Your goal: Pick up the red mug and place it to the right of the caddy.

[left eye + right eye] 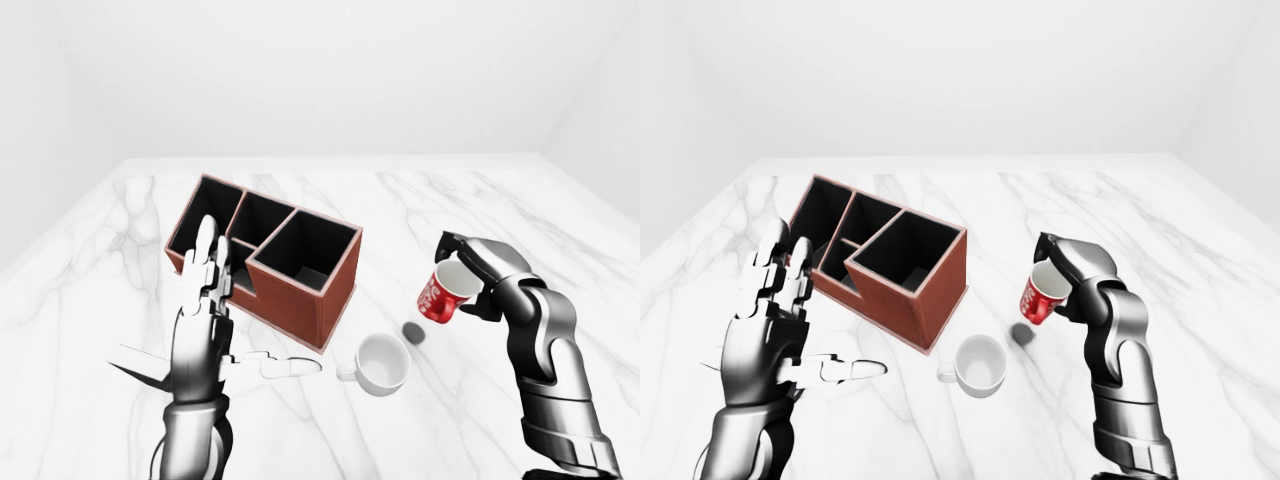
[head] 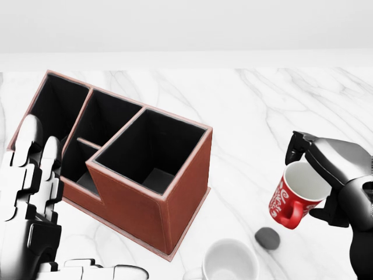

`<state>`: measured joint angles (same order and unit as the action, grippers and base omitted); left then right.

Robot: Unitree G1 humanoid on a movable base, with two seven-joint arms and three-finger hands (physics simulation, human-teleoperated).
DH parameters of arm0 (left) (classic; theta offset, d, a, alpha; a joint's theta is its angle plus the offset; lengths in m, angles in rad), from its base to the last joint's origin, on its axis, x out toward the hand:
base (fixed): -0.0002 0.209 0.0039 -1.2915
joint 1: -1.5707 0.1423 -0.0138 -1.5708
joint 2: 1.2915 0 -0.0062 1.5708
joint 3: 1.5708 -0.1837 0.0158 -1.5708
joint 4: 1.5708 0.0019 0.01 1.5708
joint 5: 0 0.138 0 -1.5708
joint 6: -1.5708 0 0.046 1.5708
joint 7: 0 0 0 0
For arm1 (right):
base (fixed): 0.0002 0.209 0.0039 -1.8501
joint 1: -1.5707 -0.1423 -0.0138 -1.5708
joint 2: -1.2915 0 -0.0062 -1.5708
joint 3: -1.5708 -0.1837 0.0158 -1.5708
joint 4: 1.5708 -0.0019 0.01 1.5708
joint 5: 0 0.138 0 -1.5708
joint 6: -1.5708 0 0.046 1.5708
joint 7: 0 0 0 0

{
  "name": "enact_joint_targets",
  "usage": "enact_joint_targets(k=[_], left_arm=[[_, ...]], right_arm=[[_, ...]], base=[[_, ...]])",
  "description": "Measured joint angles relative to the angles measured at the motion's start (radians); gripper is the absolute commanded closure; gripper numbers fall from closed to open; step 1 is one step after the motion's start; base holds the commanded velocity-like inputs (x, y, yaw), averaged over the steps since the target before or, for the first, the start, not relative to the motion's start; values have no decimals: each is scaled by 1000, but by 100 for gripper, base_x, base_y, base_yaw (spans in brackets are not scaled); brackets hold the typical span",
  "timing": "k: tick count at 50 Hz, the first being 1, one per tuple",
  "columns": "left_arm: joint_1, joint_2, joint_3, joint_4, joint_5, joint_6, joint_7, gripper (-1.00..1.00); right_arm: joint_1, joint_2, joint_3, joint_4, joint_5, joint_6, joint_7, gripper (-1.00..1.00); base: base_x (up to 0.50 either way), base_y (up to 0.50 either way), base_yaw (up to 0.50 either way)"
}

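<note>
A glossy red cylindrical mug [image 2: 291, 201] with white lettering and a pale inside is being held above the white marble counter [image 2: 245, 111] by the right robot hand [image 2: 326, 175], whose dark metallic fingers are being clamped around its rim and wall. The mug is being kept tilted, its handle turned down, and a small round shadow [image 2: 267, 238] is being cast on the counter under it. It is hanging to the right of the reddish-brown rectangular caddy [image 2: 175, 198], well apart from it.

The caddy is being shown with matte black inner walls, thin pale edges and several open compartments of different depth. A plain white ceramic mug [image 1: 382, 362] is being seen standing on the counter below the caddy's corner in the left-eye view; in the head view it is being cut off by the bottom edge.

The left robot hand [image 1: 205, 300] is being held up flat with the fingers close together, grasping nothing. A part of the caddy's left side is being hidden by it.
</note>
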<state>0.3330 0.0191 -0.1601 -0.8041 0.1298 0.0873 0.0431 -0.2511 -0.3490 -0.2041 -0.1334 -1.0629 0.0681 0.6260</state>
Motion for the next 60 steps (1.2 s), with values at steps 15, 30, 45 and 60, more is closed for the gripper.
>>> enact_joint_targets(k=[15, 30, 45, 60], left_arm=[[-7, -2, 7, -13, -1, 0, -5, -100], [-8, -3, 12, -14, -3, 0, -7, -100], [-4, -4, 16, 13, -6, 0, -7, -100], [-3, -5, 22, 19, -10, 0, -11, -100]], right_arm=[[-131, 19, 68, 181, 8, 19, -109, 100], [-198, 63, 124, 333, 15, 19, -244, 100], [-279, 103, 167, 535, 61, 19, -404, 100], [-365, 134, 201, 757, 111, 19, -554, 100]], base=[[0, 0, 0], [0, 0, 0], [0, 0, 0], [0, 0, 0]])
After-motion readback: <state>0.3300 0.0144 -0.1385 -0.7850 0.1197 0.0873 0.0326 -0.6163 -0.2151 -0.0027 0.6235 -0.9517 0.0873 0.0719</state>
